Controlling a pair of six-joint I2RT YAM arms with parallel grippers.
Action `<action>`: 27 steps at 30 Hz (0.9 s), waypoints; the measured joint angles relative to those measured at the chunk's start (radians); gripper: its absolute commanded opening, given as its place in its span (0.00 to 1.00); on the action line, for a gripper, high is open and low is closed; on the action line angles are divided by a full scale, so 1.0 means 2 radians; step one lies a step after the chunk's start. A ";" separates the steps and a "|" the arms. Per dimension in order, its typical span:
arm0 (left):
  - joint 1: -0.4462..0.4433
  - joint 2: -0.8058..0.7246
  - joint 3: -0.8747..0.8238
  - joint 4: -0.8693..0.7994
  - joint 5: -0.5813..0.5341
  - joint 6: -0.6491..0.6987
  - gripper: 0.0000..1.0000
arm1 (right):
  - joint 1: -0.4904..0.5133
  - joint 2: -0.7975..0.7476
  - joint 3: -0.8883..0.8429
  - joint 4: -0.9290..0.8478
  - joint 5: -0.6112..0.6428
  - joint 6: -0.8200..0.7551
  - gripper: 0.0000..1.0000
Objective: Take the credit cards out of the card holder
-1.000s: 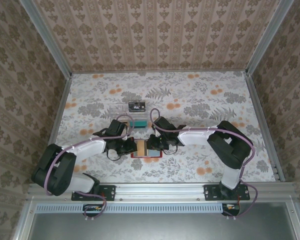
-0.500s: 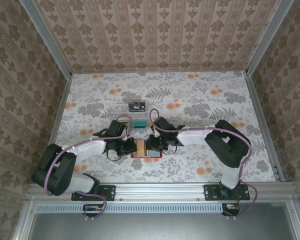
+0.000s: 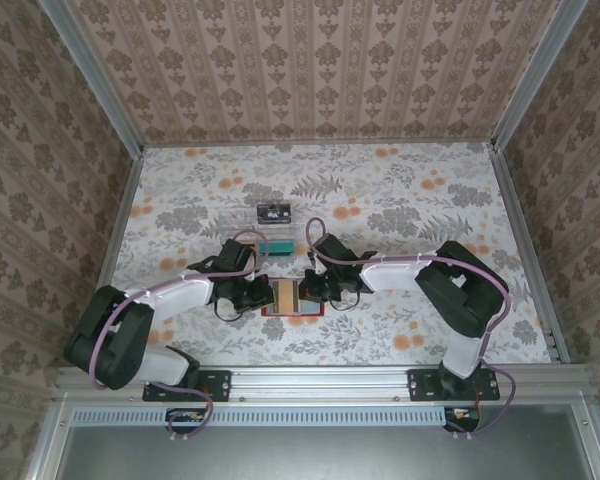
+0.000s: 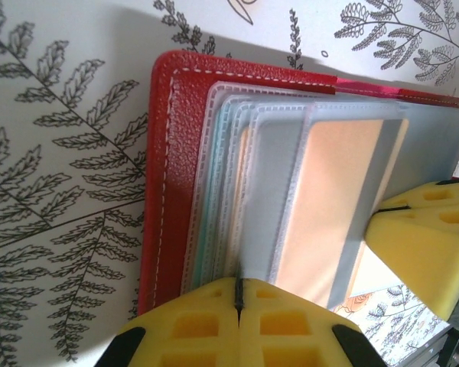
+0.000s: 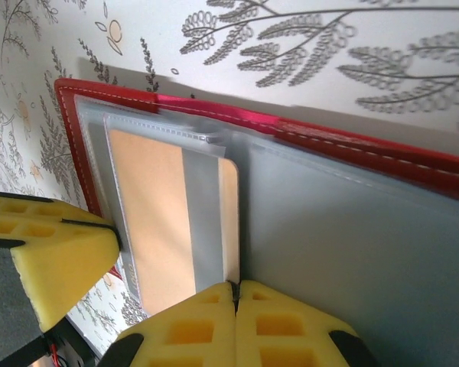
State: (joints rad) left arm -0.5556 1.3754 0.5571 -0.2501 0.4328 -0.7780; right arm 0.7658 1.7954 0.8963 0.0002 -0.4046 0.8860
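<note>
The right claw [image 5: 236, 306] has its yellow foam pads pressed together on the bare long edge of a tan credit card [image 5: 149, 222] with a grey stripe. That edge peeks out of a clear sleeve [image 5: 96, 168] toward the fold. The rest of the card lies flat inside the sleeve.

The left claw [image 4: 237, 306] faces the right one from the other side. Its pads are likewise together, pinching the edges of the stacked clear sleeves, and one sleeve edge runs straight into the seam between the pads.

Both claws sit directly over the card holder [image 5: 352, 145], a red stitched wallet lying open and flat. Greyish panels inside it spread away from the right claw. Its red cover juts out past the sleeves on the left claw's side.

From above, the card holder lies on the floral surface [image 3: 430, 200], close to the near edge and midway between the two arms.

Farther back, apart from the claws, stands a clear tray [image 3: 238, 222] holding a black card [image 3: 272, 211]. The pale print on that card is too small to read.
</note>
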 measured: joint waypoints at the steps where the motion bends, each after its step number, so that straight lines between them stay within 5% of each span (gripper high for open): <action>1: 0.000 0.000 0.000 0.000 0.000 0.000 0.00 | -0.001 -0.002 -0.002 -0.001 0.000 -0.001 0.00; 14: 0.000 0.000 0.005 -0.010 -0.001 0.000 0.00 | -0.002 -0.002 -0.005 0.006 -0.002 -0.006 0.03; 19: 0.000 -0.006 0.011 -0.028 -0.004 0.004 0.13 | -0.002 -0.002 -0.008 0.012 -0.004 -0.005 0.02; 27: -0.007 -0.003 0.025 -0.024 0.006 0.004 0.14 | -0.002 0.001 -0.008 0.016 -0.007 -0.005 0.02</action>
State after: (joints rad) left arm -0.5701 1.3693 0.6067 -0.2989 0.4450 -0.7704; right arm 0.7616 1.7966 0.8795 0.0322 -0.4194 0.8757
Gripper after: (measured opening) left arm 0.140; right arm 0.060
